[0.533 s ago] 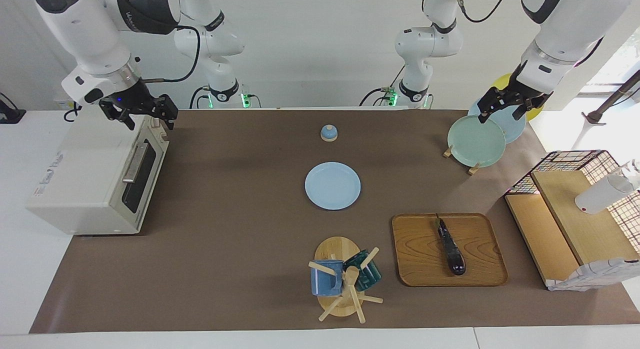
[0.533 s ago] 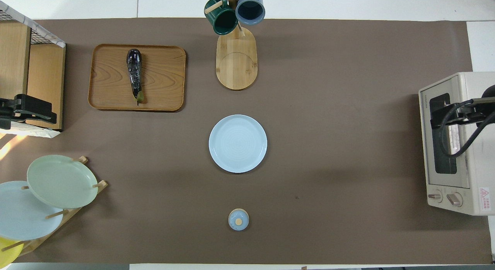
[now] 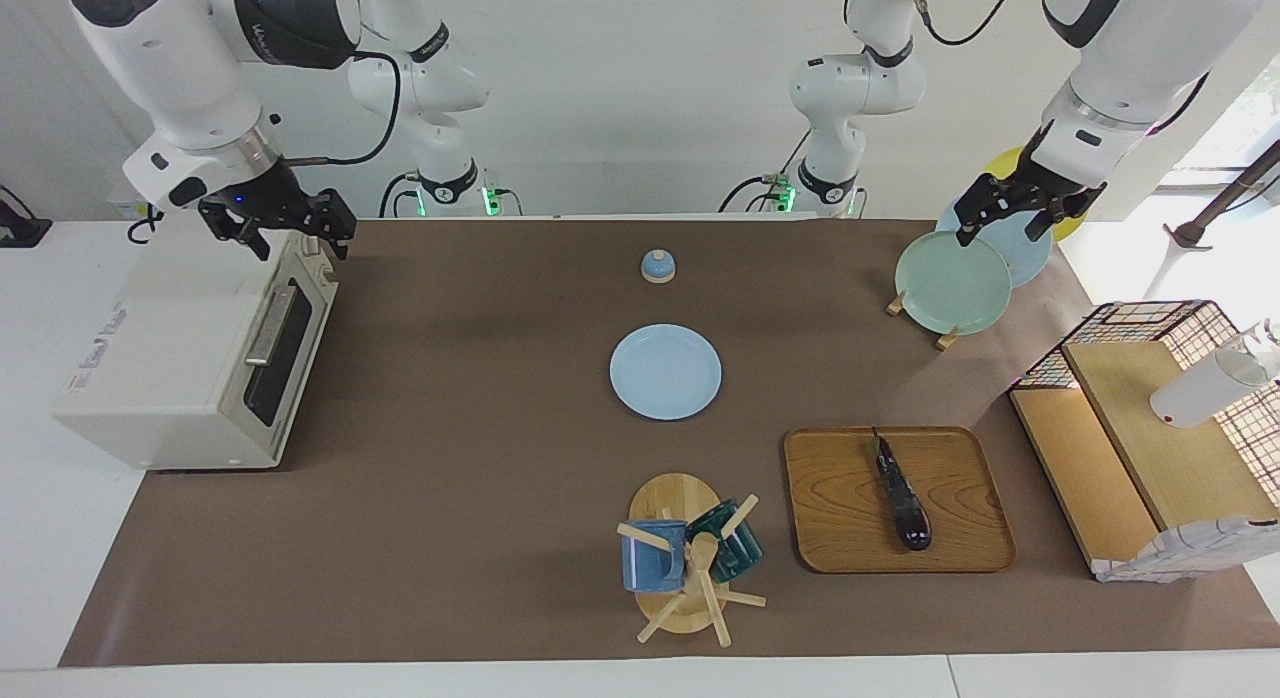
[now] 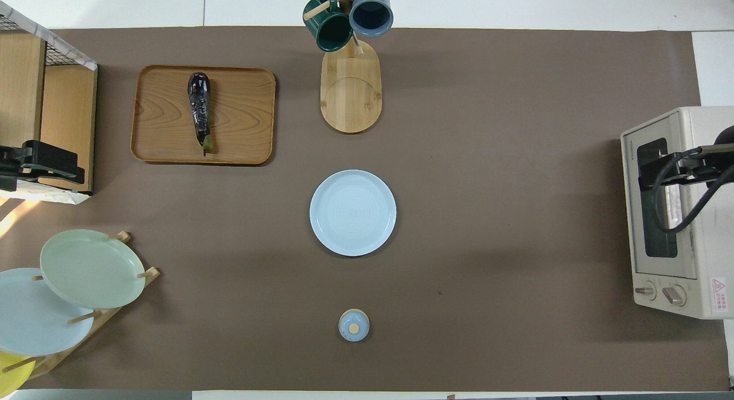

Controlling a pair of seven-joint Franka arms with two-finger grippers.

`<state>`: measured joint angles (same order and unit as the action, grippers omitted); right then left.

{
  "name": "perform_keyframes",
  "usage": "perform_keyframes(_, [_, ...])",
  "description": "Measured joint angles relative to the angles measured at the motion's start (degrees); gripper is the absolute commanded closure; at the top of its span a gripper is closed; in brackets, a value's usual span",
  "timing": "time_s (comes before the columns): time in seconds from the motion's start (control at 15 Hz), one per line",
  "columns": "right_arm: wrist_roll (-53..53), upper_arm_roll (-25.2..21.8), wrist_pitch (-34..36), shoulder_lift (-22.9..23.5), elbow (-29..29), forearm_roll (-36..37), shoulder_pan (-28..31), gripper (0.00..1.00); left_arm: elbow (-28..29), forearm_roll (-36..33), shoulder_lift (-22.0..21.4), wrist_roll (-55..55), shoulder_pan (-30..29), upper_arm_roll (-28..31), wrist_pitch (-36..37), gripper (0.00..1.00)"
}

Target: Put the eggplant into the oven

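Observation:
The eggplant [image 3: 903,498] is slim, glossy and dark purple. It lies on a wooden tray [image 3: 840,518] toward the left arm's end of the table, its green stem end pointing toward the robots; it also shows in the overhead view [image 4: 199,105]. The off-white oven [image 3: 170,358] stands at the right arm's end with its glass door shut; it also shows in the overhead view [image 4: 688,130]. My right gripper [image 3: 298,238] hangs open and empty over the oven's top front edge. My left gripper [image 3: 1000,228] hangs open and empty near the wooden shelf, well apart from the eggplant.
A light blue plate [image 3: 665,371] lies mid-table, and a small blue bell [image 3: 657,266] sits nearer to the robots. A mug tree [image 3: 690,558] with two mugs stands beside the tray. A rack of plates [image 3: 952,281] and a wooden shelf with a wire basket [image 3: 1130,448] stand at the left arm's end.
Both grippers have stayed at the same height. Nothing has moved.

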<state>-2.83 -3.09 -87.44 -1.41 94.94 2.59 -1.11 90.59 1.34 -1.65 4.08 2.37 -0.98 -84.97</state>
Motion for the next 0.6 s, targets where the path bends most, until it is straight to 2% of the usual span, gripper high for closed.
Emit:
perform_keyframes(0.4, [0.0,-0.2,0.0,0.0,0.0,0.0,0.0,0.00,0.1,0.2,0.1,0.0,0.1,0.0,-2.2,0.00])
perform_keyframes(0.6, [0.0,-0.3,0.0,0.0,0.0,0.0,0.1,0.00,0.1,2.5,0.3,0.0,0.1,0.0,-3.5,0.00])
